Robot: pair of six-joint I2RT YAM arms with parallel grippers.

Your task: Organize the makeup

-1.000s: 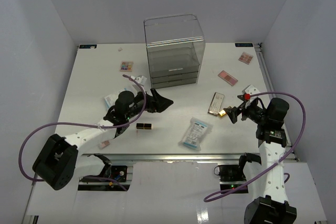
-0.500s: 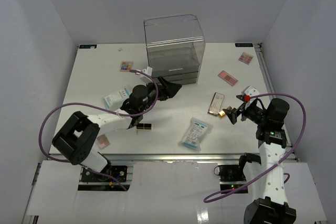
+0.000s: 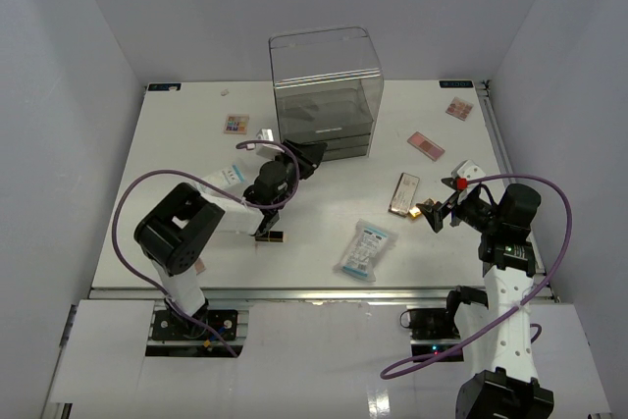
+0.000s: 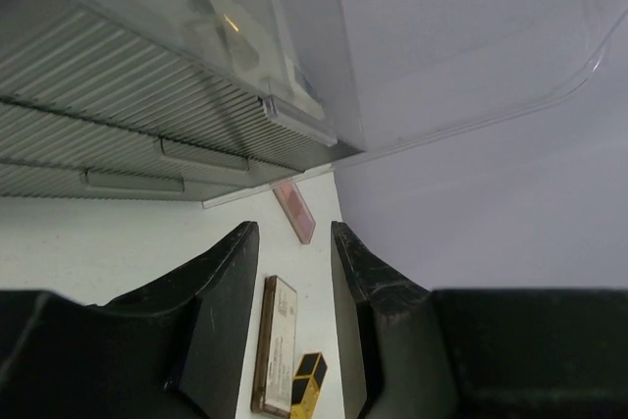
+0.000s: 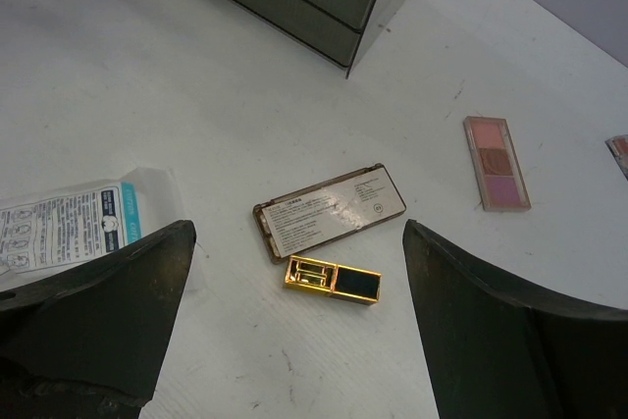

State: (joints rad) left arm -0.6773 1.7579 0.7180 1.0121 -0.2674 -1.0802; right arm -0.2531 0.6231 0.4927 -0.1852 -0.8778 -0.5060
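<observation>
White tabletop [image 3: 304, 267] fills this small booth with grey walls, and the makeup lies all over it. Nearest to me is the pale-blue sachet [image 3: 365, 247]. Left of it lies the black-and-gold lipstick tube [image 3: 269, 235].

On the right side, the right pincer [image 5: 297, 233] hangs wide open with nothing in it. Right below it sits a little gold-and-black case [image 5: 334, 282]. That case lies just beside a flat palette with writing on it [image 5: 329, 211]. Farther back is a pink palette [image 3: 426, 145], and a multicolour palette [image 3: 235, 124] lies back on the left.

At the far end stands the clear drawer box [image 3: 324, 85]. The left pincer [image 3: 311, 153] is up close to its low front corner. Its jaws are a little apart and hold nothing.

I think the job now is to pull a drawer open so the makeup can go inside. To do it well, the left pincer should slip around one drawer handle [image 4: 299, 122] and squeeze. Then it should pull straight back, slowly, so the box does not slide. The right pincer should drop straight down onto the gold-and-black case and keep off the flat palette beside it.
</observation>
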